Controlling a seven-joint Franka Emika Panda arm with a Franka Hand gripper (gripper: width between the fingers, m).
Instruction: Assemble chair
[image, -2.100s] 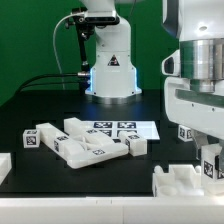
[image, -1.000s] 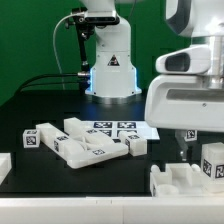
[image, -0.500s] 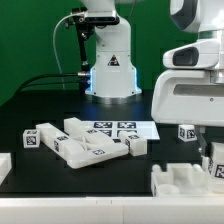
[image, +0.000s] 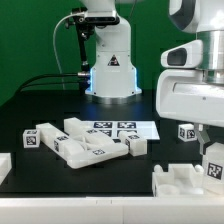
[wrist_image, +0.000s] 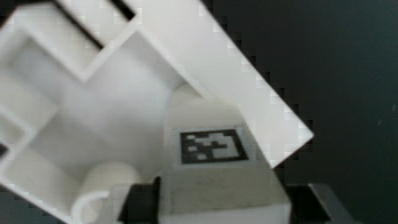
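Matte black worktop (image: 40, 112) stretches under a flat green backdrop (image: 30, 30). The glossy white, rounded base of the arm (image: 108, 60) stands at the back, a blue light glowing low on it. Thin and flat, the white marker board (image: 118, 128) lies near the middle.

The chair is not yet one piece. It lies as loose chair parts (image: 85, 146), chunky white plastic pieces with hard edges and small black-and-white square tags. Most of them, slabs and short blocks lying overlapped, are heaped just in front of the marker board, toward the exterior view's left. A small tagged cube (image: 186, 132) stands apart toward the exterior view's right.

At the near right edge lies a ribbed white plastic panel (image: 178, 182), its walls forming open cells. Beside it stands a squared white plastic post with one tag on its face, the tagged post (image: 214, 166).

The boxy white end effector (wrist_image: 217, 205) is partly closed on the tagged post (wrist_image: 214, 148). In the wrist view its dark fingers (wrist_image: 139, 203) press against both flanks, with the ribbed panel (wrist_image: 80, 90) just beyond.
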